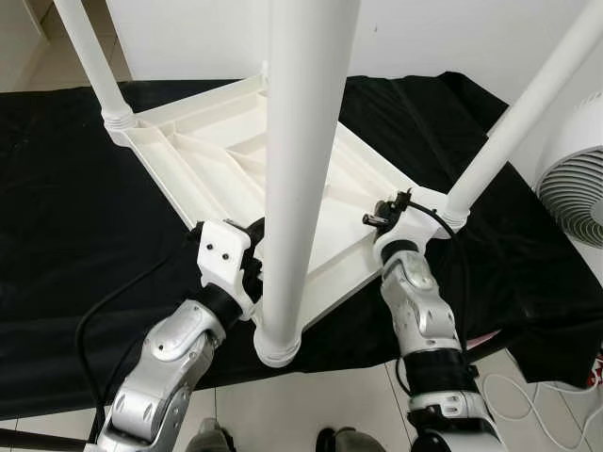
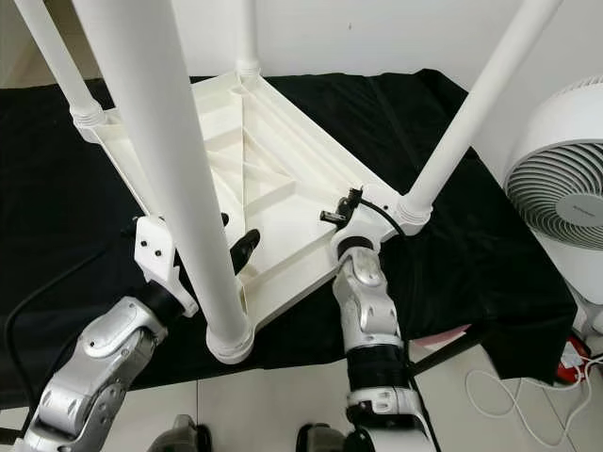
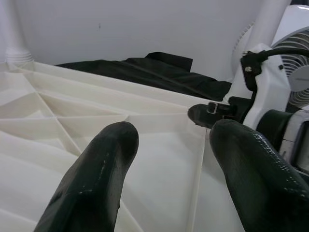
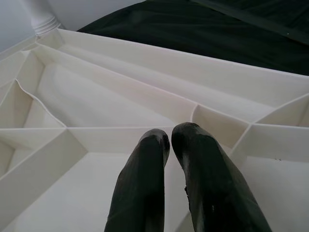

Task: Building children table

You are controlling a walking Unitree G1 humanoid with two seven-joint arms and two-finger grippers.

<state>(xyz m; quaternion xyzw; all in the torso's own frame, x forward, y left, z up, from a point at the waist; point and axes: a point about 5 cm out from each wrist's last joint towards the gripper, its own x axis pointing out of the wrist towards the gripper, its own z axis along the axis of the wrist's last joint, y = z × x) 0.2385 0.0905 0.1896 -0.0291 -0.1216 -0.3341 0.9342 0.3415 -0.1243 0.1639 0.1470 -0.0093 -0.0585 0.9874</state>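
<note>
The right gripper (image 4: 167,137) hangs over the ribbed underside of the white plastic tabletop (image 4: 96,104), its two black fingers (image 4: 145,188) pressed almost together with only a thin slit between the tips. The tips sit above a spot where several ribs meet. Beyond the tabletop's far edge lies a black cloth (image 4: 217,29), and a white table leg (image 4: 41,17) rises from the far corner.

Table top (image 1: 311,202): no writing to be read.
Table legs (image 1: 297,169): plain white, no marks.
Fan (image 2: 558,200): no brand to be read.
Black cloth (image 1: 75,207): no print.
</note>
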